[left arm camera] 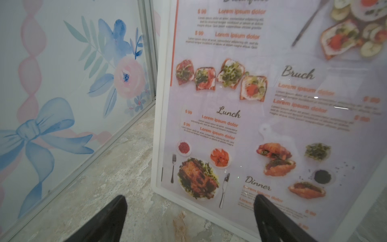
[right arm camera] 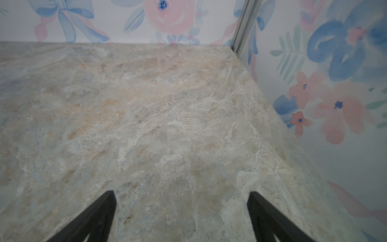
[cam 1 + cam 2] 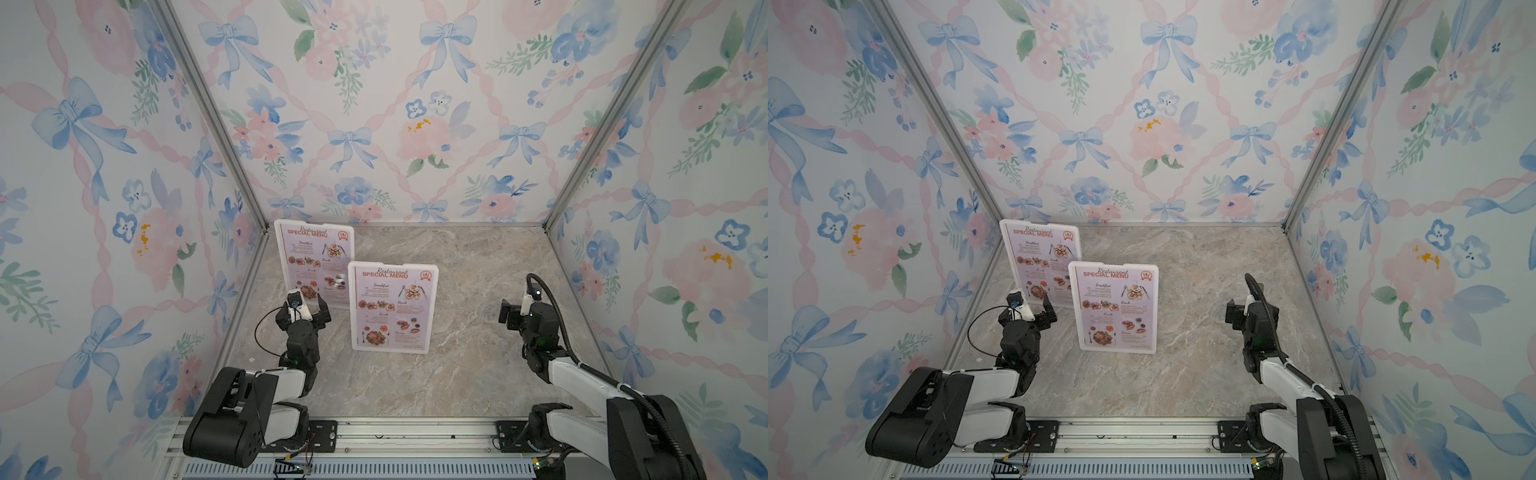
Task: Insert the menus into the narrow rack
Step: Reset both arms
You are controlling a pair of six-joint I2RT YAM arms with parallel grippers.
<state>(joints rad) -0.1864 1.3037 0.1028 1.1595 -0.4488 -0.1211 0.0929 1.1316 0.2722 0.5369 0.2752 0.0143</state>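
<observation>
Left gripper [image 3: 308, 306] and right gripper [image 2: 181, 194] spread wide, nothing held; near menu [image 3: 392, 307] and far menu [image 3: 316, 262] stood upright on the marble table [image 3: 457, 374].
Right gripper is held over bare table at the right, well apart from both menus. Left gripper is placed just before the far menu's lower corner; contact cannot be told. Near menu is found near the table's middle, far menu behind it by the back left corner.
</observation>
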